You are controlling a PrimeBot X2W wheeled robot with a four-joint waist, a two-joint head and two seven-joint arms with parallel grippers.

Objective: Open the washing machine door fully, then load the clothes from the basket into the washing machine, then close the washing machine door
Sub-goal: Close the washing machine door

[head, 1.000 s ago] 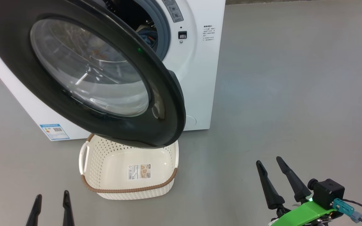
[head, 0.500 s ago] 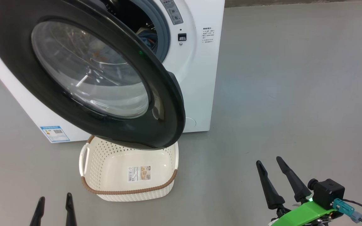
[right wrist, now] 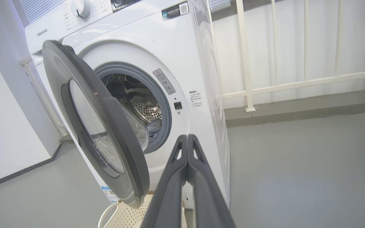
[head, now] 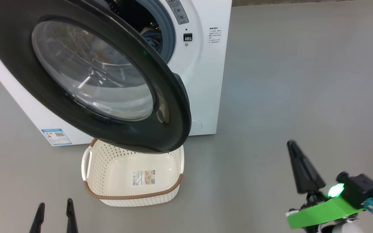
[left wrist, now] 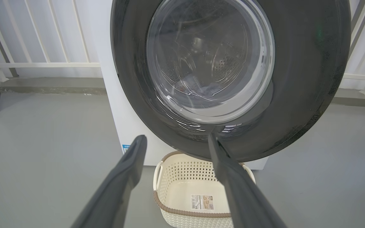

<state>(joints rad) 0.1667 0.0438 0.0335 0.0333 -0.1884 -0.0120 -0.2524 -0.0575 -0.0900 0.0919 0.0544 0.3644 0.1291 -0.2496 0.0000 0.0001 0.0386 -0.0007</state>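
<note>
one, the left gripper, stands spread wide near the basket under the washing machine door; the right gripper, pinched shut empty, sits well right.

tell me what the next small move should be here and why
Probably bring the shut right end effector across to the outer face of the large round glossy black door and start pushing it closed. The cream-white perforated plastic basket is empty, blue fabric clothes lie inside the drum of the big white washing machine, and the door stands partly open.
</note>
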